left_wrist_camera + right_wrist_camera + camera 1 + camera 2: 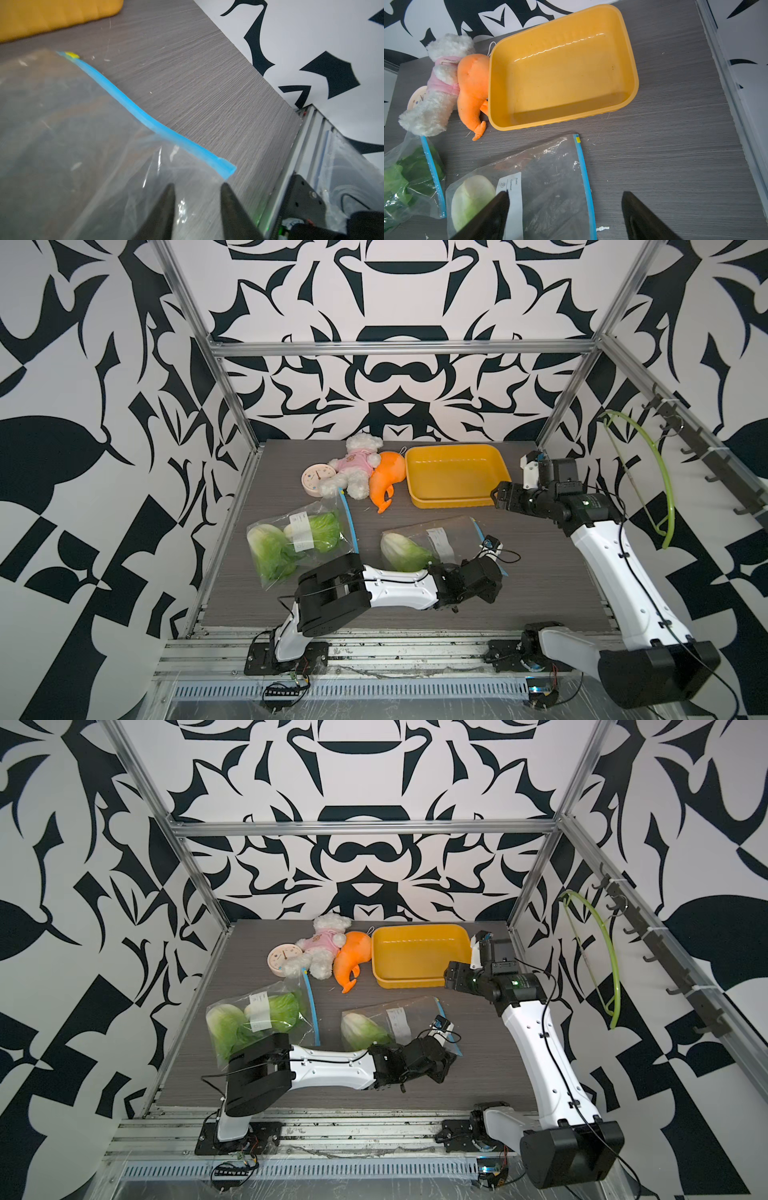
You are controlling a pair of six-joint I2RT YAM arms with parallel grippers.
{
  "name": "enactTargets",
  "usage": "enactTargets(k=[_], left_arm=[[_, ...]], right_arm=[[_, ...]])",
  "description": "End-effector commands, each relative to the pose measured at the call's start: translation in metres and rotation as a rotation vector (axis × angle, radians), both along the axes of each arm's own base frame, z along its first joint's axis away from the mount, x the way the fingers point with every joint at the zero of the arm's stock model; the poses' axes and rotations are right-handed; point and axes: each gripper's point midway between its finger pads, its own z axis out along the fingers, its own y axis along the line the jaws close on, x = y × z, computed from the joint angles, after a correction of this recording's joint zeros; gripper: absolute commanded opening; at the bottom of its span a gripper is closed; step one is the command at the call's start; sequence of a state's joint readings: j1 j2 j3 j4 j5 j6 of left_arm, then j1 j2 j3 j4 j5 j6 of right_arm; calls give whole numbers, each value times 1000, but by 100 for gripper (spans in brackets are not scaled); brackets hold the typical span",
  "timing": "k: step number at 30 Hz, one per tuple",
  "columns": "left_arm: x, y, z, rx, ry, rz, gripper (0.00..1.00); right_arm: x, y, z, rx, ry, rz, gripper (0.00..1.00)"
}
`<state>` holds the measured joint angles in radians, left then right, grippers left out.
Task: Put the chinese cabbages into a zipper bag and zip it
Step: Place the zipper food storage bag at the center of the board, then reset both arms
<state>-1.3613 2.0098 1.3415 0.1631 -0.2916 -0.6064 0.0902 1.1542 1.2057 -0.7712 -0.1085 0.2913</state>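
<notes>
Film of the clear plastic zipper bag [550, 187] on the grey table [540, 580] is limp and slippery, so we pinch its stiffer blue zip strip [133, 110]. One light, soft pale-green cabbage head [405, 552] lies inside. Left jaws stand narrowly apart beside the strip, apparently empty; right jaws gape wide.

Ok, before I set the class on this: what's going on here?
One zipper bag holds two cabbages; the second bag holds the third cabbage. The left tool stands open at the end of that bag's blue zip strip. The right tool hangs open near the yellow tray, holding nothing.
</notes>
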Motion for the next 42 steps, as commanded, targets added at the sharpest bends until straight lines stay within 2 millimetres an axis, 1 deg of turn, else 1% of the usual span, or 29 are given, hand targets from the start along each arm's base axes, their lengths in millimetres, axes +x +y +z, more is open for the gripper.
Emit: enactTargets(k=[1, 3, 4, 6, 7, 8, 11, 12, 13, 14, 15, 16, 17, 19, 21, 22, 24, 25, 27, 28, 30, 32, 35, 37, 39, 40, 41, 42], left_arm=[[-1, -1, 28, -38, -38, -5, 58], [-1, 10, 40, -14, -85, -16, 70], [0, 18, 47, -1, -106, -7, 74], [5, 41, 64, 22, -172, 18, 84], [9, 55, 76, 24, -204, 49, 92], [15, 74, 89, 30, -238, 94, 98], [37, 133, 123, 64, -353, 250, 99], [47, 158, 133, 89, -379, 316, 99], [59, 185, 141, 112, -392, 392, 99], [69, 208, 147, 131, -397, 452, 99], [83, 239, 149, 155, -396, 532, 99], [96, 274, 157, 147, -382, 619, 99], [107, 302, 158, 141, -360, 685, 99], [131, 374, 155, 131, -342, 873, 99], [143, 437, 155, 133, -359, 1044, 99], [145, 468, 154, 152, -377, 1131, 99], [150, 518, 145, 230, -429, 1250, 99], [153, 542, 135, 271, -427, 1301, 99], [159, 583, 113, 283, -371, 1391, 99], [163, 598, 100, 272, -332, 1407, 99], [168, 618, 83, 261, -305, 1452, 99], [176, 625, 70, 290, -349, 1458, 99], [186, 621, 53, 292, -386, 1419, 99], [192, 614, 45, 246, -407, 1386, 99], [197, 608, 38, 220, -448, 1346, 99], [200, 607, 35, 234, -471, 1330, 99], [204, 605, 32, 248, -480, 1312, 99], [207, 604, 27, 256, -484, 1302, 99]], right_arm=[[1, 3, 7, 27, -42, -4, 86], [-2, 4, 7, 41, -57, -2, 86], [-3, 4, 8, 45, -66, -5, 86], [-8, 1, 10, 40, -84, -19, 88], [-10, -1, 10, 35, -91, -28, 88], [-13, -4, 10, 30, -96, -40, 89], [-18, -14, 7, 3, -118, -96, 92], [-20, -19, 4, -9, -122, -119, 94], [-21, -24, 1, -27, -125, -143, 98], [-23, -30, -3, -45, -127, -170, 99], [-23, -38, -11, -71, -128, -207, 99], [-23, -44, -18, -90, -132, -237, 99], [-22, -48, -22, -109, -137, -256, 99], [-20, -67, -37, -184, -146, -340, 99], [-16, -82, -50, -249, -171, -404, 99], [-13, -88, -57, -280, -189, -424, 99], [-8, -97, -69, -328, -212, -459, 100], [-4, -100, -77, -346, -225, -471, 99], [4, -102, -91, -371, -232, -472, 99], [8, -103, -99, -384, -227, -473, 100], [16, -106, -112, -408, -219, -477, 99], [23, -106, -123, -430, -233, -464, 99], [33, -101, -138, -455, -295, -413, 100], [38, -95, -143, -433, -339, -383, 99], [44, -86, -141, -405, -405, -334, 100], [50, -78, -139, -389, -435, -295, 99], [53, -79, -137, -413, -449, -288, 99], [56, -80, -139, -404, -443, -292, 99]])
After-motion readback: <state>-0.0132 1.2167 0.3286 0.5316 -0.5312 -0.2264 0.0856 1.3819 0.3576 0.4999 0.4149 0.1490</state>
